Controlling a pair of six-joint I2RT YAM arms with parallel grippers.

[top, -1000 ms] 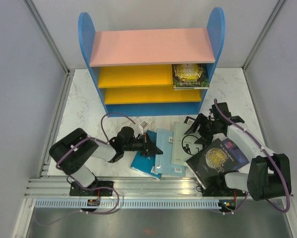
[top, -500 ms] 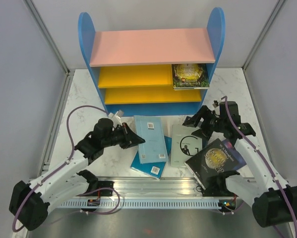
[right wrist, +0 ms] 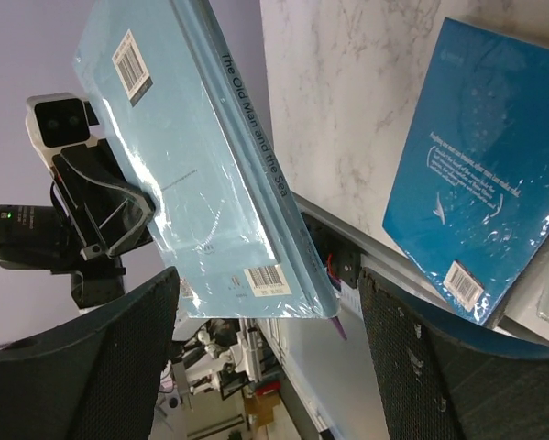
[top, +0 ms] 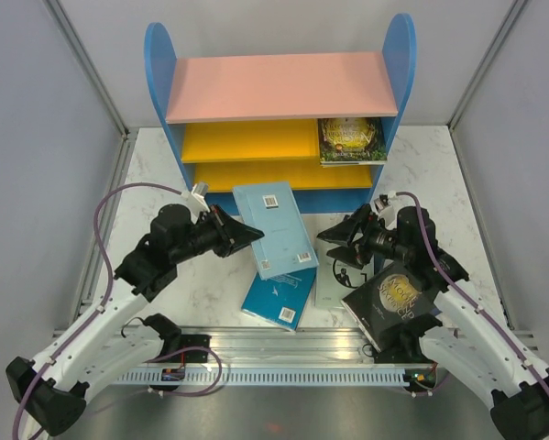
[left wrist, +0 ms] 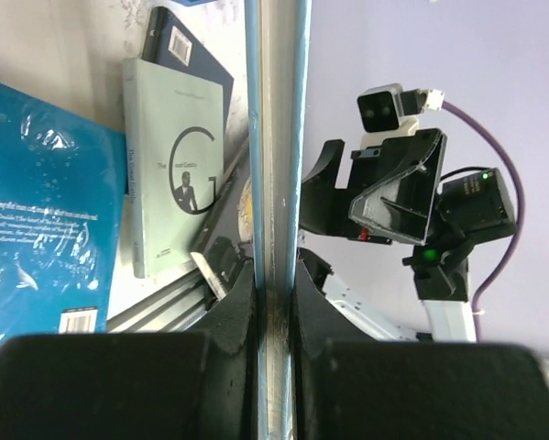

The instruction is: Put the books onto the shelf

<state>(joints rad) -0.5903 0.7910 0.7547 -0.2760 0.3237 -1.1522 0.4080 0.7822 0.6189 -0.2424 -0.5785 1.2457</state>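
My left claw (top: 252,236) was clamped on one edge of the pale blue book (top: 274,229), holding it off the table (top: 155,174) just before the shelf (top: 274,87). My right claw (top: 336,240) was spread beside it. So thin an edge pinch could let it sag or slip. Its spine read "The Old Man and the Sea".

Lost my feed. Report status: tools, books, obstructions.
Left tool shut on pale blue book, held off table. Right tool open, empty. One book on shelf, other books on table. Nothing blocking shelf.
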